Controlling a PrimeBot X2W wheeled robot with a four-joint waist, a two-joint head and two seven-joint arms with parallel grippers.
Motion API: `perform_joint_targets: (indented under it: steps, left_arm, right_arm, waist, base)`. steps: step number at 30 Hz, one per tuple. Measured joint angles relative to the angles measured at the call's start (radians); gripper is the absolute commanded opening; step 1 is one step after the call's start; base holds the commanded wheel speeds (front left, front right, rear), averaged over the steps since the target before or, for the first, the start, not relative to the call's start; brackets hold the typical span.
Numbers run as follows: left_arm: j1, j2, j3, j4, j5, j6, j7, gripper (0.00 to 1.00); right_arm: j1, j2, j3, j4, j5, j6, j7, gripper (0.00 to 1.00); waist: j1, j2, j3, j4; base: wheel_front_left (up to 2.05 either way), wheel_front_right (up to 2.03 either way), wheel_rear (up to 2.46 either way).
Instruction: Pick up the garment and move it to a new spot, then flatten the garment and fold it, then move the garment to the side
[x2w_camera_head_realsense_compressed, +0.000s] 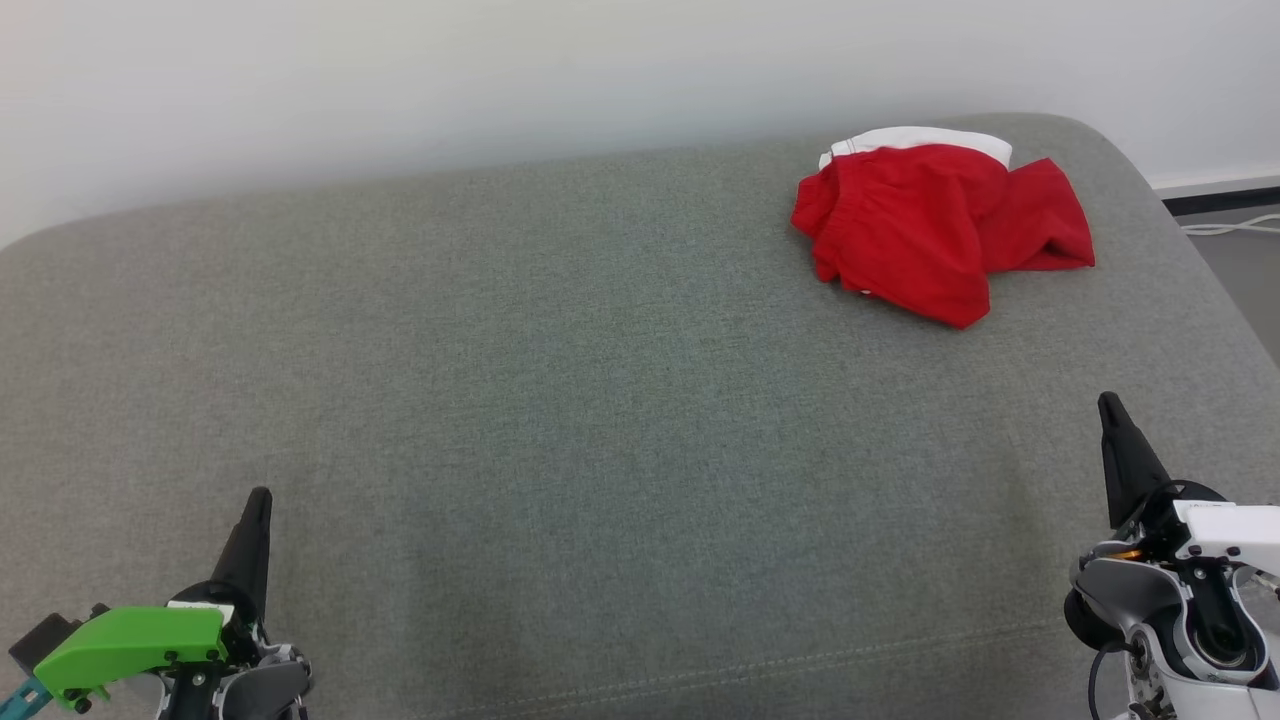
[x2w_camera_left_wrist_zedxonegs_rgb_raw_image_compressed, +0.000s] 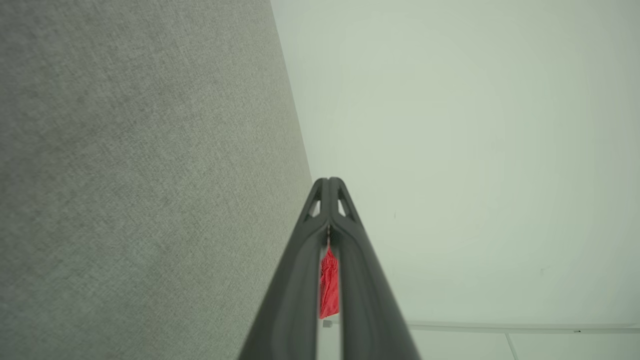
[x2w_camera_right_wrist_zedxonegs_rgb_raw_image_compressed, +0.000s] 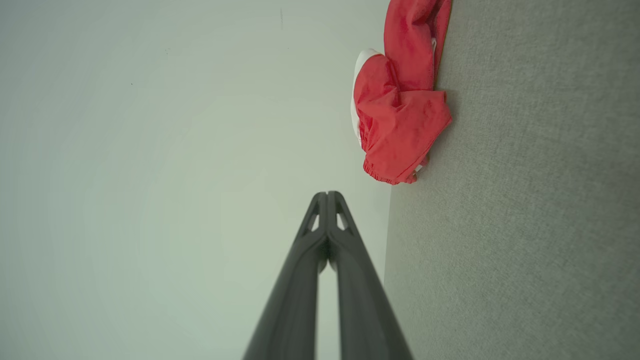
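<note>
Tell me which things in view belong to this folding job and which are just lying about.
Job:
red garment, crumpled at the far right of the grey cushion
left gripper, shut
right gripper, shut

Lying about:
white cable past the cushion's right end
dark skirting strip beside it

1. Grey cushion (x2w_camera_head_realsense_compressed: 560, 400): broad bare fabric from near edge to far edge; open passage across left and centre
2. Red garment (x2w_camera_head_realsense_compressed: 930, 225): crumpled heap at far right; the one obstacle on top
3. Wall (x2w_camera_head_realsense_compressed: 500, 80): close behind far edge; blocks reach beyond
</note>
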Motion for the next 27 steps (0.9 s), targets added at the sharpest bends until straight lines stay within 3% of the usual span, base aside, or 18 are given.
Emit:
perform_joint_targets:
  steps: [27]
  left_arm:
    - [-0.001,0.000,0.003,0.017,0.000,-0.004,0.000,0.00]
  right_arm:
    - [0.000,0.000,0.004,-0.006,0.000,0.000,-0.002,0.00]
  waist:
    - [0.0000,0.0000,0.000,0.000]
  base:
    - [0.00,0.00,0.00]
